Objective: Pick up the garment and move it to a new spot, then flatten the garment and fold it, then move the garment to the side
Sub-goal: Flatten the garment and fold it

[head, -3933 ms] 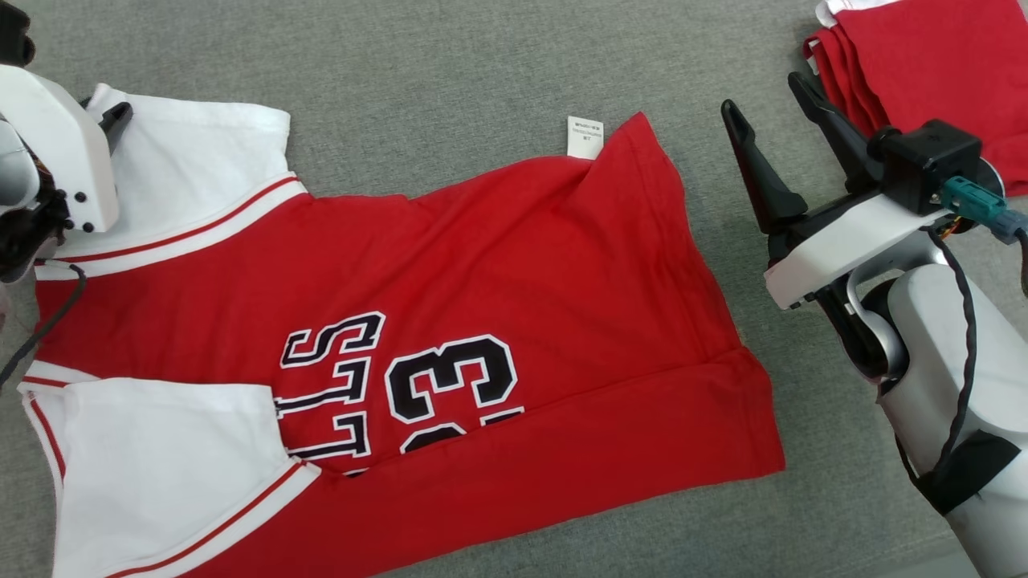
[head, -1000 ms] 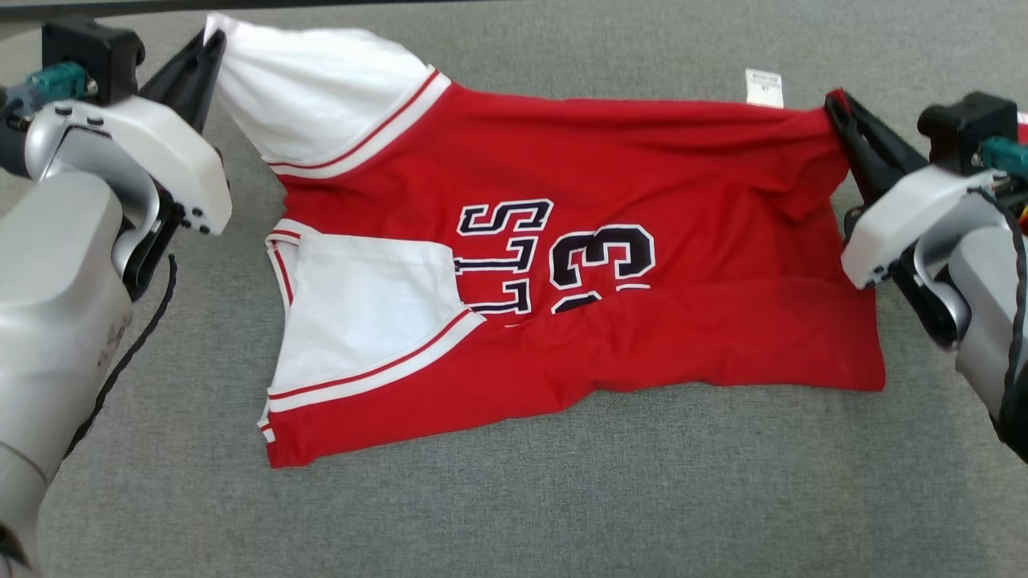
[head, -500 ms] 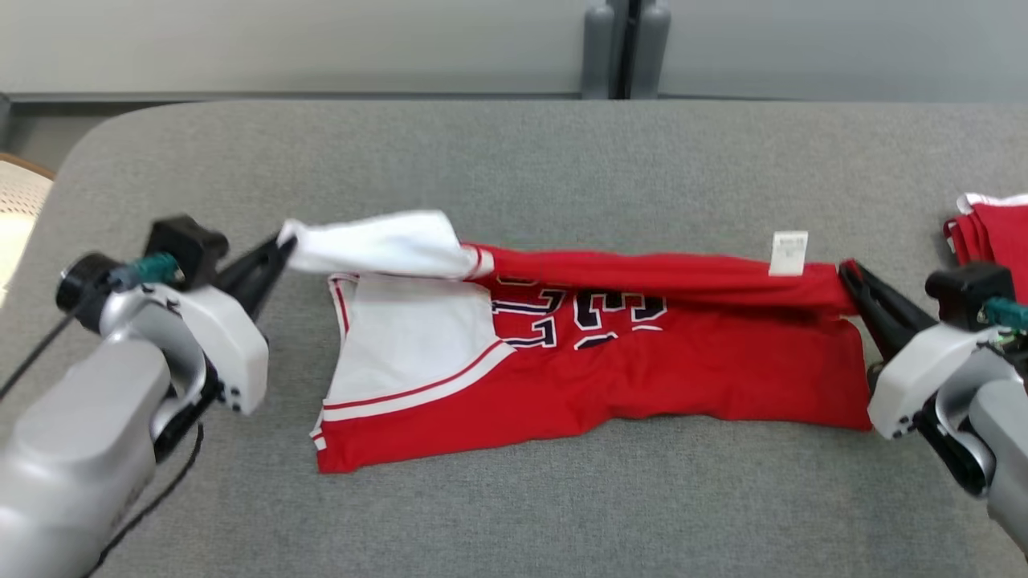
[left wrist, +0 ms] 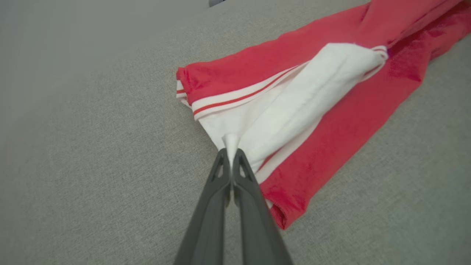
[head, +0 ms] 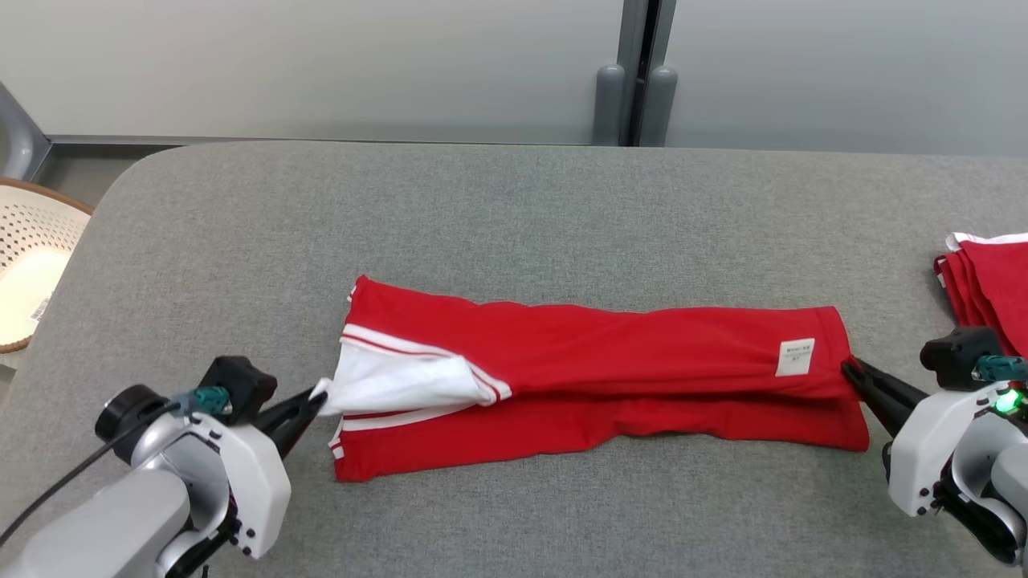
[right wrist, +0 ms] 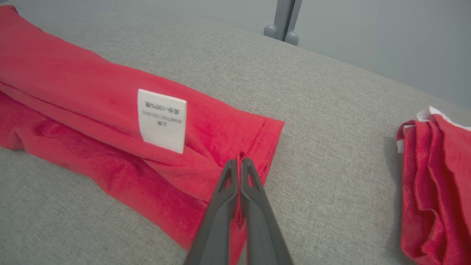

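Now folded forward, the garment (head: 594, 345) lies between left hand (head: 318, 400) and right hand (head: 850, 370), each pinching an end.

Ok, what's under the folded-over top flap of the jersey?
A lower red layer sticks out along the near edge of the jersey, with a white sleeve poking out at the left. The rest underneath is covered by the flap.

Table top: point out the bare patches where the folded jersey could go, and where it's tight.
Widest bare patch: the table beyond the jersey, up to its far edge. Also bare: the near strip between the left gripper and right gripper, both pinching the jersey. Tight: the right end, beside the stack of red garments.
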{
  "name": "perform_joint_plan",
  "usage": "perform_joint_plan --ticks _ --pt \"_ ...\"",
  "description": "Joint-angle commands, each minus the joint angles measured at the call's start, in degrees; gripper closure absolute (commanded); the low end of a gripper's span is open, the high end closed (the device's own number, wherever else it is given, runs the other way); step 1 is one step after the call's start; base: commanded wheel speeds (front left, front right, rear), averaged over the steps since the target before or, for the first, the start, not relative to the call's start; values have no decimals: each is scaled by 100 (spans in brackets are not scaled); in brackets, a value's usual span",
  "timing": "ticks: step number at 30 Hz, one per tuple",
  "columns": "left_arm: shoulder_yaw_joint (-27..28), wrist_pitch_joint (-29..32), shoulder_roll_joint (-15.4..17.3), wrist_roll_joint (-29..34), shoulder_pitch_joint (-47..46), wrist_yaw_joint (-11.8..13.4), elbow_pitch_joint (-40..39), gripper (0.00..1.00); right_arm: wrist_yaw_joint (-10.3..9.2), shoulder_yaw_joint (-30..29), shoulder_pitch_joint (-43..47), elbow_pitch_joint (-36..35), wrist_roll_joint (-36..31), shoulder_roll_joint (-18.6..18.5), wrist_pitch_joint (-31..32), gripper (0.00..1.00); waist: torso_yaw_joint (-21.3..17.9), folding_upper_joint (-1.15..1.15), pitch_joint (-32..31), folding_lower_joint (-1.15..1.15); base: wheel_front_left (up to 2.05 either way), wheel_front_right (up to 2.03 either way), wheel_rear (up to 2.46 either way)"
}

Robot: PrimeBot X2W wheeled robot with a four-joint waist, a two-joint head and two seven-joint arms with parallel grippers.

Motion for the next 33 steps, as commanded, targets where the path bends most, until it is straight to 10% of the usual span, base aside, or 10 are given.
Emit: perform_joint_plan --ticks 1,7,8,9,10,11,12,25,33 --pt "-4 46 52 -40 125 60 -99 100 -13 27 65 -48 92 -91 60 100 -10 0 -20 0 0 0 0" --pt "-58 243 109 -106 309 200 -333 100 -13 137 59 -119 258 -196 175 100 -22 0 -44 0 0 0 0" --pt "-58 269 84 -120 338 220 -346 97 -13 155 86 -128 308 -188 205 75 -21 0 -47 0 0 0 0" --pt "-70 292 55 -136 372 224 -349 69 -13 174 126 -143 397 -173 248 7 -19 0 -50 0 0 0 0" --pt "-82 327 30 -134 396 238 -349 50 -13 193 151 -149 471 -173 314 0 -16 0 -56 0 0 0 0" --pt "-85 345 12 -127 412 266 -339 3 -13 221 150 -165 514 -193 377 0 -14 0 -62 0 0 0 0" --pt "-93 345 8 -83 426 279 -322 0 -13 231 149 -154 562 -223 436 0 -15 0 -68 0 0 0 0" --pt "1035 -961 -338 -620 701 1010 -108 0 -12 -524 191 -99 968 -92 -589 0 -66 0 -356 0 0 0 0" --pt "4228 -1059 -1211 100 1825 1159 -1097 0 -9 -2279 582 -79 -197 734 -861 0 -74 0 -487 0 0 0 0"
